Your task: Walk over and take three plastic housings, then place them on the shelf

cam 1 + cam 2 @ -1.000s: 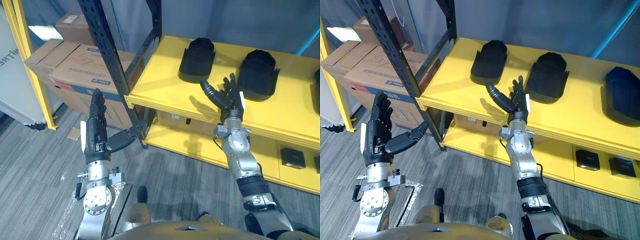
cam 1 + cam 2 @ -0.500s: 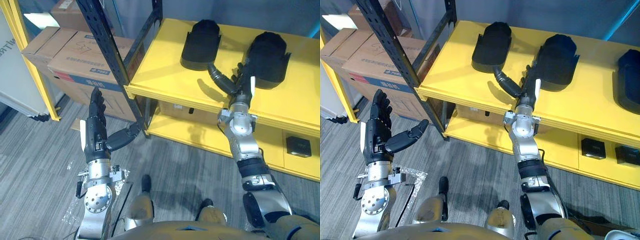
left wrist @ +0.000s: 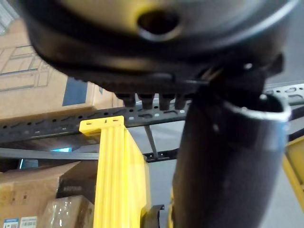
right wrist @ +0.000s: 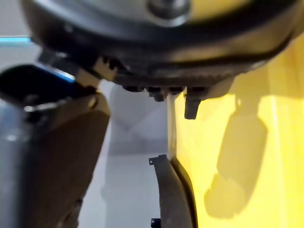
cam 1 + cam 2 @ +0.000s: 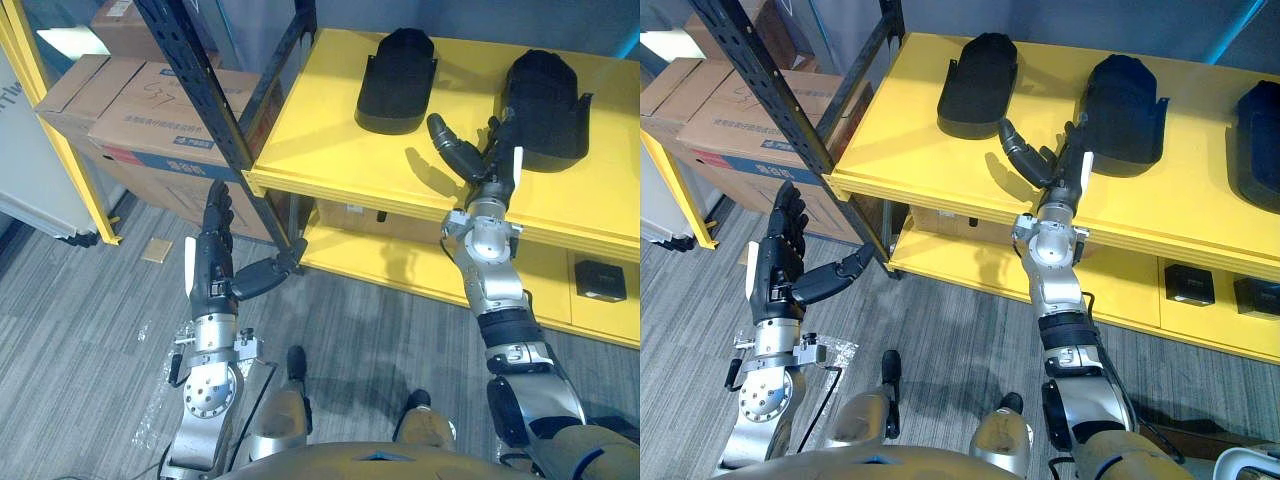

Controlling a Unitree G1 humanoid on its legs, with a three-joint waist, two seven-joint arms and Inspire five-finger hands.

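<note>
Starting nearest to us, we see the left hand raised over the grey floor. Its fingers are straight and close together, pointing up, and its thumb is stretched out sideways toward the black rack upright. It holds nothing.

Further on, the right hand is lifted over the front part of the yellow shelf. Its fingers are straight and slightly fanned, and its thumb is spread wide to the left; it grips nothing. Below the shelf's front edge we see a lower tier with two small black boxes side by side at its right.

All three plastic housings lie on the yellow shelf's top, well apart from each other in a row. The left housing sits beyond the right hand's thumb. The middle housing lies just past the fingertips, which overlap its near left corner from our view; we cannot tell whether they touch it. In the right wrist view a dark housing edge shows beside the yellow surface. The right housing lies at the far right, away from both hands.

Farthest left, behind the rack upright, we see stacked cardboard boxes.
</note>
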